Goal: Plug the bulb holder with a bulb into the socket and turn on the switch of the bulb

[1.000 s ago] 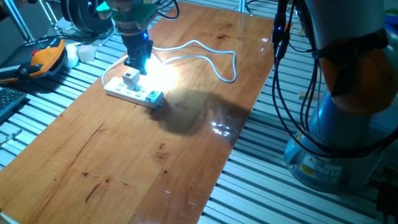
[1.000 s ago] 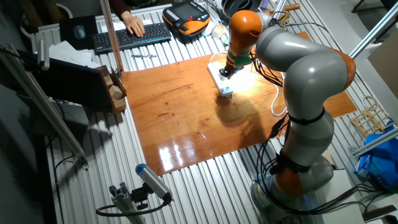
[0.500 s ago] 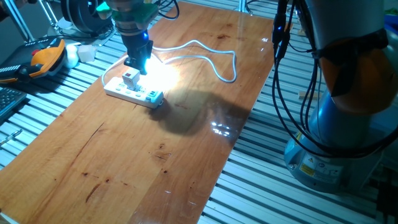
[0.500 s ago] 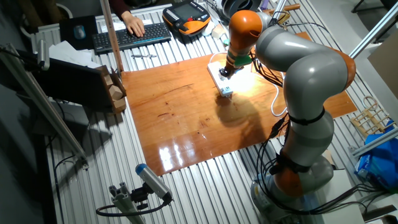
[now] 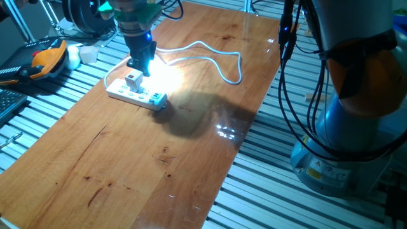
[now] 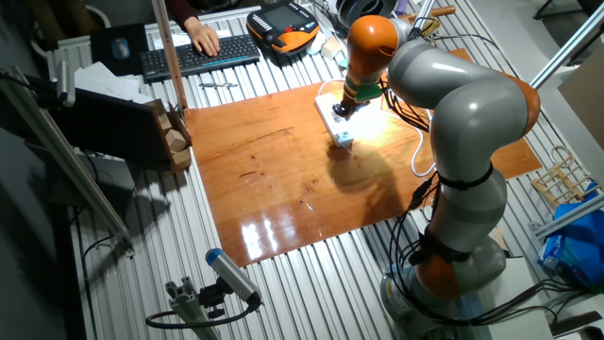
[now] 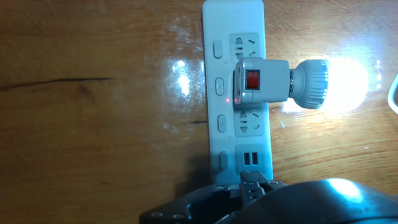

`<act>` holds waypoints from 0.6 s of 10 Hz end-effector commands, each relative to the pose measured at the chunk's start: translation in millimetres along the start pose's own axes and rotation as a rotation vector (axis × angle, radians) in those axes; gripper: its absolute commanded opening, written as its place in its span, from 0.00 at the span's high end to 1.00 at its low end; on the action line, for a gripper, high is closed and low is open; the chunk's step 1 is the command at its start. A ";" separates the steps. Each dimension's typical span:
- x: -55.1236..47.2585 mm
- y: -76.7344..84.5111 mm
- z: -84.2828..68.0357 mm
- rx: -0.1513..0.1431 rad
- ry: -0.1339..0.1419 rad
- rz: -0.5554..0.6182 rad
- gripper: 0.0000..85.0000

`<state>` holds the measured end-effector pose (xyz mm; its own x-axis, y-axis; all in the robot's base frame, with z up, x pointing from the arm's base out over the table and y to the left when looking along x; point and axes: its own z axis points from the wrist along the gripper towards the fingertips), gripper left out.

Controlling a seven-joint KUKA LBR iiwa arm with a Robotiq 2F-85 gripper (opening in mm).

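- The bulb holder (image 7: 261,81) sits plugged into the socket (image 7: 237,118), in the second outlet from the strip's far end in the hand view; its bulb (image 7: 339,86) points sideways off the strip and glows brightly.
- The switch (image 7: 252,80) shows as a red patch on the holder's square face.
- The socket lies flat on the wooden table (image 5: 146,159), near the middle of a long edge, and its white cable (image 5: 216,54) loops away across the wood.
- The gripper (image 5: 141,63) hangs just above the holder, fingers pointing down; the fingers are together, closed on nothing.
- The bulb throws a bright pool on the wood, and a dark shadow lies beside the strip.
- The table stands on a bed of ribbed aluminium rails (image 5: 267,184); the arm's grey and orange base (image 6: 453,274) stands beside it with black cables hanging.
- Beyond the table, an orange teach pendant (image 6: 283,28) lies on the rails, and a person's hand (image 6: 203,40) rests on a black keyboard (image 6: 193,57).
- The strip's near end is cut off by the hand in the hand view.
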<state>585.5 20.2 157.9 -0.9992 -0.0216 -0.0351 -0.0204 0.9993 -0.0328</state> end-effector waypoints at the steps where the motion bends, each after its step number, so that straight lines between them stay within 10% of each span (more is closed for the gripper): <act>1: 0.0 0.0 0.0 0.000 0.000 0.000 1.00; 6: 0.3 -0.4 0.4 0.001 0.002 0.001 1.00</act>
<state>585.2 19.9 157.5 -0.9992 -0.0201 -0.0342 -0.0189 0.9993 -0.0336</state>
